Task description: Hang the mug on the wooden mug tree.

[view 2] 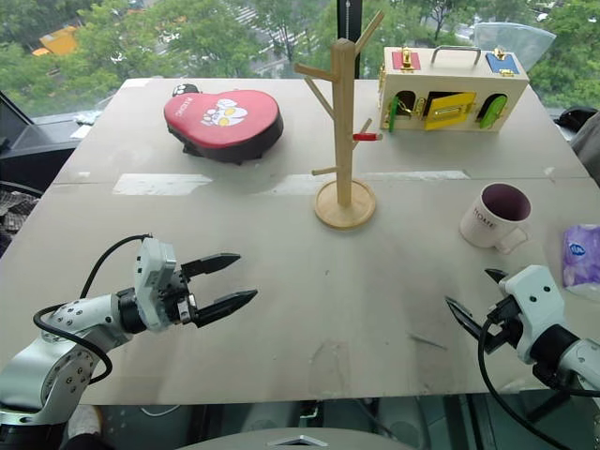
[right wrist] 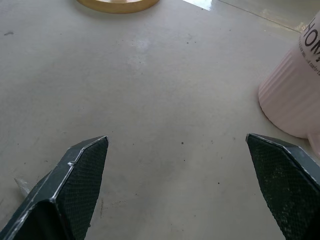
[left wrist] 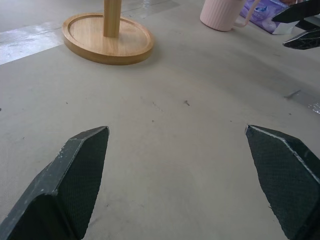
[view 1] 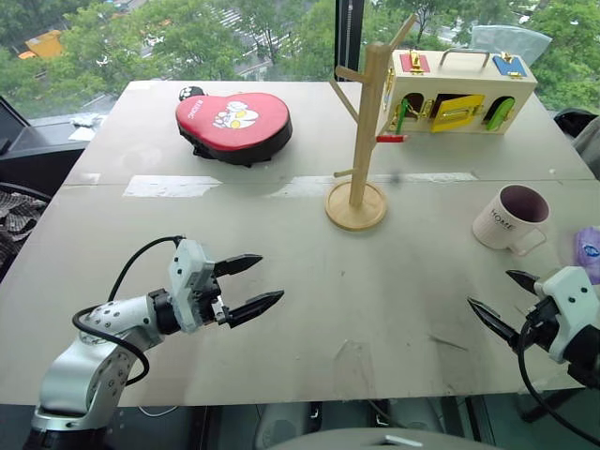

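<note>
On a grey table (view 1: 281,281), the mug (view 1: 511,217) stands upright right of the mug tree (view 1: 361,141), unhung, while the left gripper (view 1: 246,286) and right gripper (view 1: 506,300) hover wide open, empty, seemingly ready to reach.

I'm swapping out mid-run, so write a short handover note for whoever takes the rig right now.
Left gripper: open, empty, over the table's near left.
Right gripper: open, empty, near right, just short of the mug.
Mug: upright on the table, right of the wooden mug tree, handle toward the robot.
Done: nothing; the mug isn't grasped.
Left: grasp the mug, lift it, hook its handle over a peg.
</note>
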Controlling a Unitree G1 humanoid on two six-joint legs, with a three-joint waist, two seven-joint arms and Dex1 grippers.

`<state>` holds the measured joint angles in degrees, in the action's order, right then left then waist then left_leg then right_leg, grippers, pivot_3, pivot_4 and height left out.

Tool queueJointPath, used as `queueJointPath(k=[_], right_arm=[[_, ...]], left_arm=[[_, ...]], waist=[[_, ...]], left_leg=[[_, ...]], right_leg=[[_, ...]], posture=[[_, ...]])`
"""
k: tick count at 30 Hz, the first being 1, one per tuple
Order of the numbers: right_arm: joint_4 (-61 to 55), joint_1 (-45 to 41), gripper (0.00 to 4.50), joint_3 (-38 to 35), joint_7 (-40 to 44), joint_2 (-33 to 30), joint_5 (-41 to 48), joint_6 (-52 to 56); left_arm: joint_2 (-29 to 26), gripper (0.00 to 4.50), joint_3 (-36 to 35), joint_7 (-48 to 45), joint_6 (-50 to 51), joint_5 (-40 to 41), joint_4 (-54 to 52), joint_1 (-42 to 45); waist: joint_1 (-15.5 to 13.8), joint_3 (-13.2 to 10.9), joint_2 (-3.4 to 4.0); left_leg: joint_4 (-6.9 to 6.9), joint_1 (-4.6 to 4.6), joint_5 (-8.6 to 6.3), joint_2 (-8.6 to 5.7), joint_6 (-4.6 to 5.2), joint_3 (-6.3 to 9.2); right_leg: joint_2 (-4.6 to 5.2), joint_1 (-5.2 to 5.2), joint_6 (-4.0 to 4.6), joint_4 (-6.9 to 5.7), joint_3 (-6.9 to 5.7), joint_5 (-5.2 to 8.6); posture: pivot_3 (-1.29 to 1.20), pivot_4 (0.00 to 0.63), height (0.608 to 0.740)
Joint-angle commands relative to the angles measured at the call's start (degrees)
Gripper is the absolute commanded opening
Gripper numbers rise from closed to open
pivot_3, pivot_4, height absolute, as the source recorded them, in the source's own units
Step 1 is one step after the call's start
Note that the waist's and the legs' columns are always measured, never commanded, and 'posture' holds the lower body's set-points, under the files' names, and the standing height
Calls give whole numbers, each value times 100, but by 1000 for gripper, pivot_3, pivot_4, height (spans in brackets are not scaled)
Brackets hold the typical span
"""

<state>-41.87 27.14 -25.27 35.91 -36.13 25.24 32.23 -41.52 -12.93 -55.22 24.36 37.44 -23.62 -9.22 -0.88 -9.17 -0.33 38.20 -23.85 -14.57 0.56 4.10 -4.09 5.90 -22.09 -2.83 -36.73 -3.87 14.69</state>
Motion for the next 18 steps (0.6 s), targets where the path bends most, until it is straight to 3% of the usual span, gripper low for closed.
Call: queueJointPath(k=[1, 4, 8, 18], right_arm=[[156, -147, 4463, 3, -350, 244, -255, -302], [322, -450, 4463, 190, -1435, 1083, -654, -354], [264, -626, 4463, 292, -2324, 1733, -1170, -236], [1172, -1877, 4463, 190, -3567, 2168, -1788, -167]], left_arm=[[-3, 4500, 13, -18, 72, 210, -154, 318], [116, 4500, 56, -41, 233, 553, -210, 799], [71, 4500, 147, -394, 253, 838, -443, 977], [-51, 4500, 502, -735, 143, 662, -792, 1041]], waist=[[-6, 0, -3], [-17, 1, -15], [15, 4, -3], [33, 2, 1]], left_leg=[[0, 0, 0, 0, 0, 0], [2, -1, -13, 0, -25, 10], [1, 1, -12, -1, -30, 1], [0, 9, 4, 1, -21, -12]], right_leg=[[0, 0, 0, 0, 0, 0], [0, 1, 2, -1, -10, 1], [2, -2, 2, -5, 3, 0], [-44, -3, -18, -8, 3, -11]], posture=[[0, 150, 731], [0, 150, 731], [0, 150, 731], [0, 150, 731]])
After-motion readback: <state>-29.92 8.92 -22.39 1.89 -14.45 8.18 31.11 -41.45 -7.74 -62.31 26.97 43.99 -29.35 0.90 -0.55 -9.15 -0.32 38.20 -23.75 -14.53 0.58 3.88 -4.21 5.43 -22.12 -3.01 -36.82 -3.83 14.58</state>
